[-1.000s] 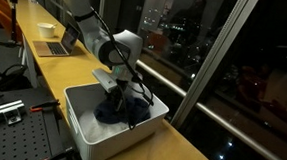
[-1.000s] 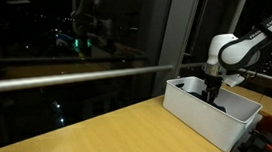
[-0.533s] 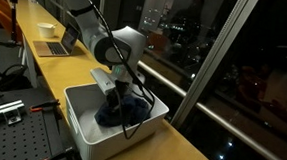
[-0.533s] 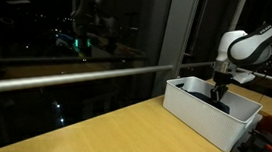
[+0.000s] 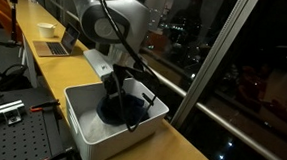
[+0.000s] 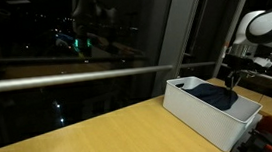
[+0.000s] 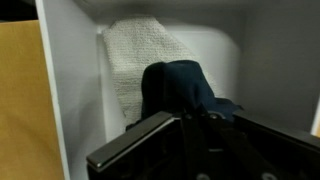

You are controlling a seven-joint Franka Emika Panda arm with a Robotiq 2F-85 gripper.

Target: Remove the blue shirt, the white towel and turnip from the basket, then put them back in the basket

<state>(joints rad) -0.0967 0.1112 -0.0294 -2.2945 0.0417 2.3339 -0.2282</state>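
A white basket (image 5: 80,136) (image 6: 195,110) stands on the wooden counter beside the window. Over it, my gripper (image 5: 114,85) (image 6: 233,78) is shut on the blue shirt (image 5: 118,111) (image 6: 216,95), whose bunched cloth hangs from the fingers with its lower part still in the basket. The wrist view has the blue shirt (image 7: 182,86) pinched at the gripper (image 7: 186,122). Beneath it, the white towel (image 7: 140,55) lies flat on the basket's floor, against the basket wall (image 7: 70,90). The turnip is hidden.
A laptop (image 5: 55,48) and a white cup (image 5: 46,29) sit farther along the counter. A dark window with a metal frame (image 5: 198,83) runs close beside the basket. Bare counter (image 6: 92,135) stretches out on the basket's other side.
The jaws went from open to shut on the blue shirt. The arm then rose, pulling the shirt up.
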